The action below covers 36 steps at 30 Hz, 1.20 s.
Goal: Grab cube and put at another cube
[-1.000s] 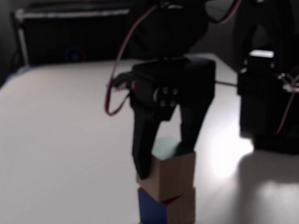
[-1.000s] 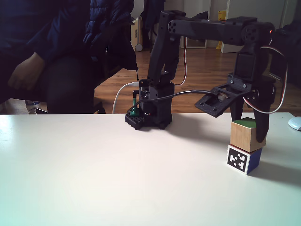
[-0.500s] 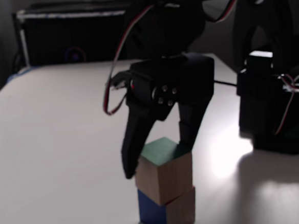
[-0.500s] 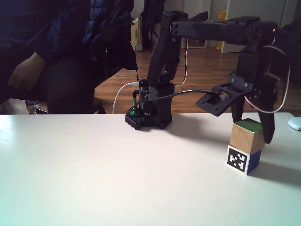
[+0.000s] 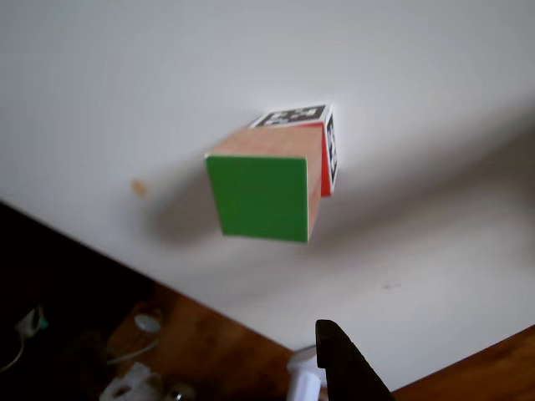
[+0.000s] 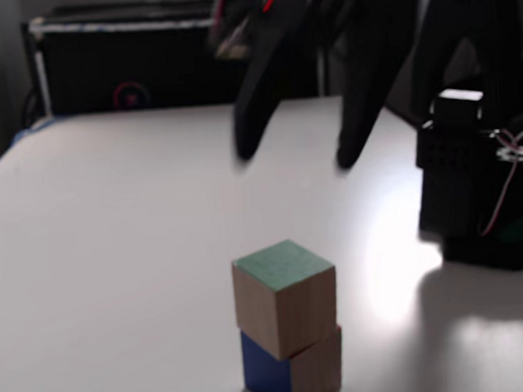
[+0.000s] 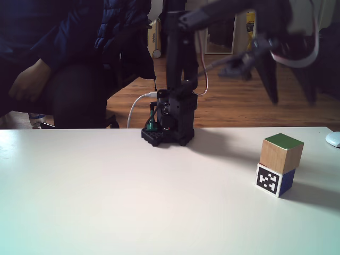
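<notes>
Grainy wooden cube (image 7: 282,152) green face up, stacked on marker-faced another cube (image 7: 274,180), pincer (image 6: 297,160) spread wide, empty

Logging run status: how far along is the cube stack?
Done: the cube sits on another cube, slightly askew. In hand: nothing; the gripper hangs open above the stack, clear of it. Left: apparently only parking the arm.

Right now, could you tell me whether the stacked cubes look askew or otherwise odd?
Slightly. The wooden cube sits on the marker cube but is twisted against it, so edges and corners don't line up in both fixed views. The stack stands, and the open hand hangs above, touching nothing.
</notes>
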Available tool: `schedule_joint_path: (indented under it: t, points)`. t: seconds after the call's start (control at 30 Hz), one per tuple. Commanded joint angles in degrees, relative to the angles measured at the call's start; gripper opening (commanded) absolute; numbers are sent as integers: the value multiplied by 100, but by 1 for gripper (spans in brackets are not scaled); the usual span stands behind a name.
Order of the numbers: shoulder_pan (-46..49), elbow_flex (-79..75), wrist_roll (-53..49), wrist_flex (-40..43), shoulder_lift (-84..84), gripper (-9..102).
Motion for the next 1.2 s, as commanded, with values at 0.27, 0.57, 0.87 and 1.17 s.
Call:
schedule_joint_path:
  t: [0.27, 0.57, 0.87, 1.17]
  points:
    - [3401, 4307, -1784, -1793, 5238, 38]
    - [4781, 8525, -1934, -3437, 8613, 18]
    - [4737, 10239, -2162, -3691, 9044, 0]
    - [4597, 10230, -2162, -2953, 9035, 0]
